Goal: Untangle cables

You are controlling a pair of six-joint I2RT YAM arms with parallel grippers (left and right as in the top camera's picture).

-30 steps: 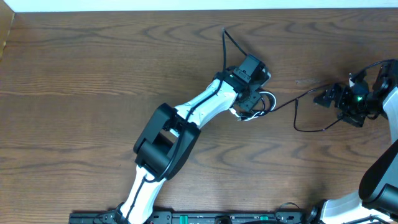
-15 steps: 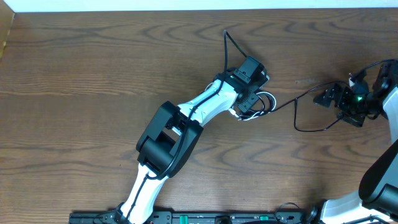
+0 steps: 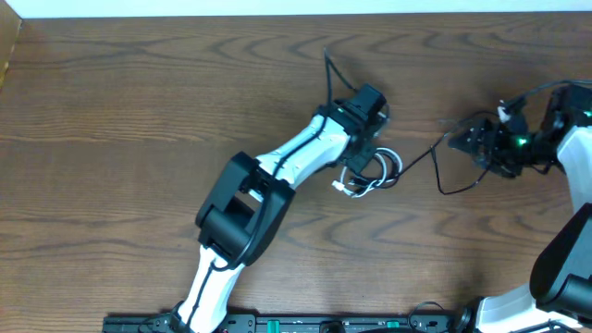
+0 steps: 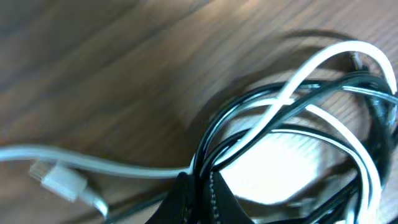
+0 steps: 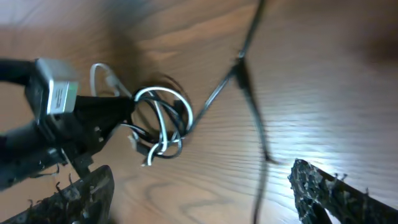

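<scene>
Left gripper [image 4: 199, 190] pinched tight on the cables [image 3: 375, 176], a looped black-and-white tangle lying mid-table [image 3: 139, 111]. White plug [image 4: 59, 180] lay just beside it. One black strand [image 3: 421, 157] ran off toward the right gripper [image 3: 462, 141], fingers spread wide.

Left arm [image 3: 277, 171]: white links, bulky black joints, a thin black cable running along it; right arm [image 3: 575, 157] likewise white and black, a green light [image 3: 520, 141] at its wrist; its fingers [image 5: 329, 190] black, jagged-edged.
</scene>
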